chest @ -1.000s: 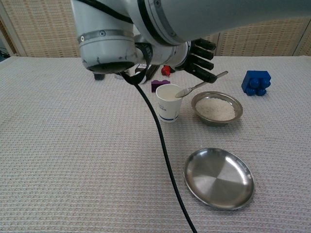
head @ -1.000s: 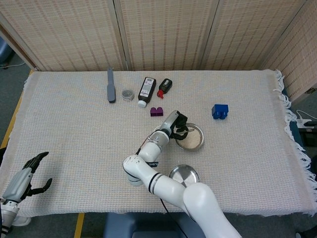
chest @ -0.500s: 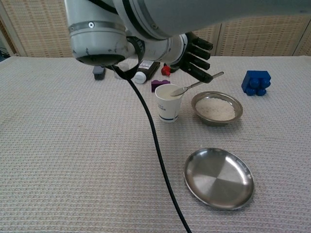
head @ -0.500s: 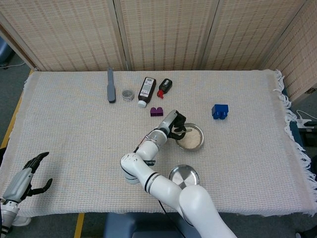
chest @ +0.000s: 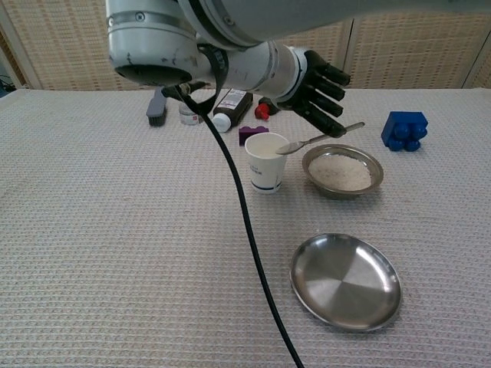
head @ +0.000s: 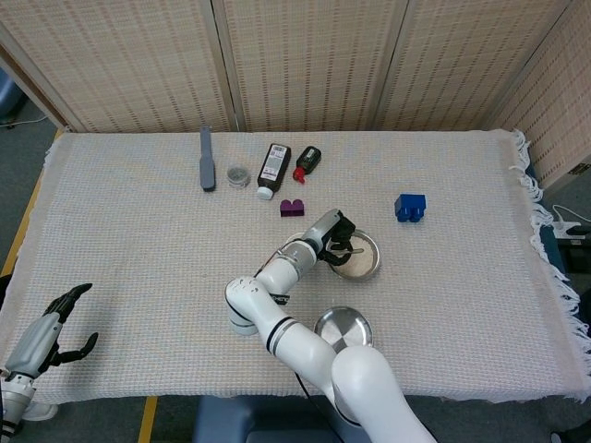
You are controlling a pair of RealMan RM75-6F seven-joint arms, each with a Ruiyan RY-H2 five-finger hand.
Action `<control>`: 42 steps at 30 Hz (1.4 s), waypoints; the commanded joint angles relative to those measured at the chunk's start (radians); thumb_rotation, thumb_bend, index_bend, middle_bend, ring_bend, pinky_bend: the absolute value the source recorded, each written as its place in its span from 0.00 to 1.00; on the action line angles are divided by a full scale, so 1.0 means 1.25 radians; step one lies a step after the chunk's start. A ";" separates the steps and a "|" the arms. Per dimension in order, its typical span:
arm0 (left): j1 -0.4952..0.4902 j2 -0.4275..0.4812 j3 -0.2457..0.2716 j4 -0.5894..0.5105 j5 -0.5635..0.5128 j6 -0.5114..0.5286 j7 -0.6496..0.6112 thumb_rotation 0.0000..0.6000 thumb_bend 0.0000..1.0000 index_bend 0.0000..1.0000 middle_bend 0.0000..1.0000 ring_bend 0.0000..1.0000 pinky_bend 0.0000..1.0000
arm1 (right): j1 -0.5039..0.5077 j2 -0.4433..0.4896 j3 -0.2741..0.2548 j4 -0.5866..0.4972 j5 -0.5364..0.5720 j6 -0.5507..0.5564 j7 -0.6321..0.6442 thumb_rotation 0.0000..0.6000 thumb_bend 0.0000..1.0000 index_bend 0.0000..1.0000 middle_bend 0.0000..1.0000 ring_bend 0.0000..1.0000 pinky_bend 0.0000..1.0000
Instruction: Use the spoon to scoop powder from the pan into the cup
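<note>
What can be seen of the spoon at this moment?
The spoon is a slim, shiny metal one. The right robot hand holds it by the handle, whose end sticks out past the dark fingers toward the blue block. It lies nearly level, tilted slightly down toward its bowl. The bowl sits at the rim of the white paper cup, left of the powder pan. Whether it carries powder cannot be told.

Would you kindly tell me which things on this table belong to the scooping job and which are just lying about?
In use: metal spoon, white paper cup, powder-filled steel pan, right robot hand.

Lying about: empty steel plate, blue block, purple block, black bottle, grey brush.
</note>
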 commanded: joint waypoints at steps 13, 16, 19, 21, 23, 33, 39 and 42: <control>-0.002 0.004 0.002 -0.003 0.000 -0.004 -0.009 1.00 0.41 0.00 0.00 0.00 0.00 | 0.007 -0.002 0.022 0.025 -0.045 -0.037 -0.003 1.00 0.37 0.71 0.99 1.00 1.00; -0.003 0.004 0.001 -0.004 -0.003 -0.007 -0.013 1.00 0.41 0.00 0.00 0.00 0.00 | 0.017 -0.002 0.020 0.030 -0.057 -0.033 -0.020 1.00 0.37 0.71 0.99 1.00 1.00; -0.003 0.006 0.001 -0.004 -0.004 -0.008 -0.016 1.00 0.41 0.00 0.00 0.00 0.00 | 0.026 0.000 0.023 0.036 -0.063 -0.029 -0.033 1.00 0.38 0.71 0.99 1.00 1.00; -0.003 0.006 0.001 -0.004 -0.004 -0.009 -0.020 1.00 0.41 0.00 0.00 0.00 0.00 | 0.032 0.002 0.024 0.039 -0.068 -0.029 -0.042 1.00 0.38 0.71 0.99 1.00 1.00; -0.003 0.008 0.001 -0.005 -0.004 -0.010 -0.024 1.00 0.41 0.00 0.00 0.00 0.00 | 0.036 0.003 0.028 0.043 -0.071 -0.028 -0.049 1.00 0.38 0.71 0.99 1.00 1.00; -0.004 0.013 0.002 -0.009 -0.006 -0.014 -0.036 1.00 0.41 0.00 0.00 0.00 0.00 | 0.050 -0.004 0.039 0.071 -0.083 -0.032 -0.092 1.00 0.38 0.71 0.99 1.00 1.00; -0.006 0.013 0.001 -0.008 -0.007 -0.019 -0.046 1.00 0.41 0.00 0.00 0.00 0.00 | 0.063 -0.018 0.052 0.097 -0.087 -0.055 -0.109 1.00 0.38 0.71 0.99 1.00 1.00; -0.008 0.015 0.001 -0.007 -0.007 -0.022 -0.052 1.00 0.41 0.00 0.00 0.00 0.00 | 0.068 -0.026 0.057 0.108 -0.091 -0.065 -0.114 1.00 0.38 0.71 0.99 1.00 1.00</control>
